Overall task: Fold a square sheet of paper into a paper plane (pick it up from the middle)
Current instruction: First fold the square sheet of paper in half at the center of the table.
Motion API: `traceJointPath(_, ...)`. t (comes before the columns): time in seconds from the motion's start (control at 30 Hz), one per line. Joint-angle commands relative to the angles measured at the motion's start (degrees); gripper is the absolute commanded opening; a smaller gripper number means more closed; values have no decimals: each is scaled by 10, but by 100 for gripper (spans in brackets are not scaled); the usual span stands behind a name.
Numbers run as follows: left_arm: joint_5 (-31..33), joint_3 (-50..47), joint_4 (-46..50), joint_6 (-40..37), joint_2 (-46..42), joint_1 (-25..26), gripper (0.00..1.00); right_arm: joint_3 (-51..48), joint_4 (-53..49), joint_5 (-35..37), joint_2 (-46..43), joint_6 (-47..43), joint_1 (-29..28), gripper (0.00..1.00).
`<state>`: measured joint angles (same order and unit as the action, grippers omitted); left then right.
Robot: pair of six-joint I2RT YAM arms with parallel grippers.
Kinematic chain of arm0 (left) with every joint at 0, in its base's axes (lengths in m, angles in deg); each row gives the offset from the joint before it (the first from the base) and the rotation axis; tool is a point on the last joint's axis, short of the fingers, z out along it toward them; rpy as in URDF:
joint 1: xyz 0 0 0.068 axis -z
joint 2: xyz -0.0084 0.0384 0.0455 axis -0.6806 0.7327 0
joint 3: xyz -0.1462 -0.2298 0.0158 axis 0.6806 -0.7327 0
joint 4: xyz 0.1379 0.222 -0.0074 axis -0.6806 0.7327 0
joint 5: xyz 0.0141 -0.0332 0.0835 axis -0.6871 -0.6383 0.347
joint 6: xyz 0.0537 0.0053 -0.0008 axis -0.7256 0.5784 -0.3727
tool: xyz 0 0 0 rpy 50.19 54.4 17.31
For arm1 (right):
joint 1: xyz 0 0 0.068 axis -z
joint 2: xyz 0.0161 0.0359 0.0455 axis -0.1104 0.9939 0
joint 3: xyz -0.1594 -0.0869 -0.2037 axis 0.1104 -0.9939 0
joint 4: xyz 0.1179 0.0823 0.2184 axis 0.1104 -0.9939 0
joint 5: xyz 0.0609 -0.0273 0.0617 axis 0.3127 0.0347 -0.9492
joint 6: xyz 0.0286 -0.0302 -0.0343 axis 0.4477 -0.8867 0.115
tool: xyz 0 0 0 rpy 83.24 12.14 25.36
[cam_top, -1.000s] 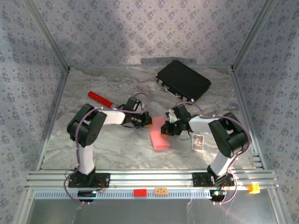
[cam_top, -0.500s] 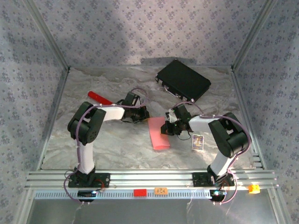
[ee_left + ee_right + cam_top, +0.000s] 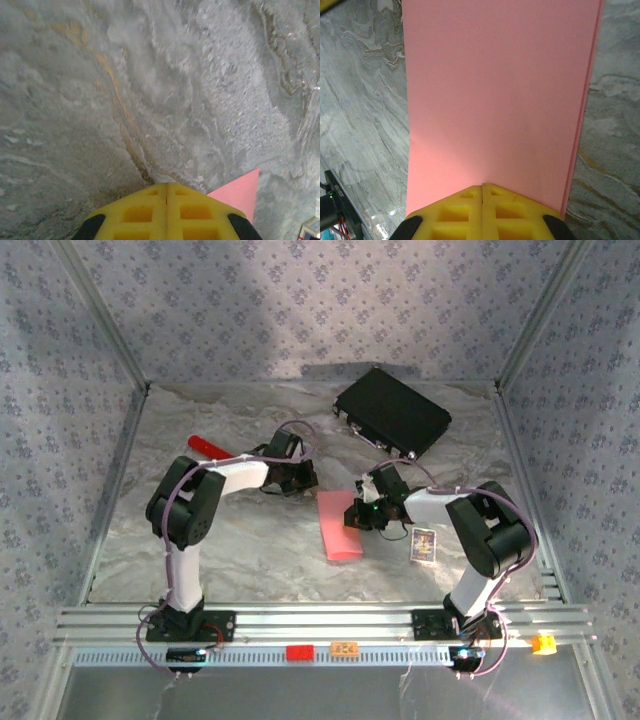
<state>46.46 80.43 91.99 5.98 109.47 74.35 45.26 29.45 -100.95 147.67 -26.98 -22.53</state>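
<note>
Risks dragging the folded square sheet of paper (image 3: 338, 532), lying just nearward of the black case (image 3: 392, 412), askew under the right gripper (image 3: 358, 517), closed on nothing, seemingly pressing it; left gripper (image 3: 303, 480) likewise closed, empty

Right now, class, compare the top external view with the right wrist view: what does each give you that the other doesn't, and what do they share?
Top external view: the black case at the back, the red cylinder on the left, the small printed card by the right arm, and the left gripper near the pink paper. Right wrist view: the paper's doubled right edge, suggesting a fold, and the yellow fingers pressed together. Both: the pink paper with the right gripper over it.
</note>
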Motion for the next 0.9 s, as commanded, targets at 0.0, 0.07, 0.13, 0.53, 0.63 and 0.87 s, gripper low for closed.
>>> traceJointPath(0.0, 13, 10, 37, -17, -38, -3, 0, -28, -62, 69, 29, 8, -7, 0)
traceJointPath(0.07, 3, -3, 30, -13, -59, 0, 0, -27, -64, 68, 29, 8, -6, 0)
traceJointPath(0.13, -8, -21, 23, -9, -81, 9, 0, -27, -66, 70, 27, 8, -5, 0)
traceJointPath(0.53, -120, -124, -76, 40, -122, 77, 0, -31, -73, 75, 15, 5, -3, 0)
traceJointPath(0.63, -130, -133, -94, 48, -106, 85, 0, -31, -70, 74, 16, 6, -3, 0)
traceJointPath(0.87, -118, -165, -90, 39, -83, 89, 0, -34, -69, 73, 16, 5, -2, 0)
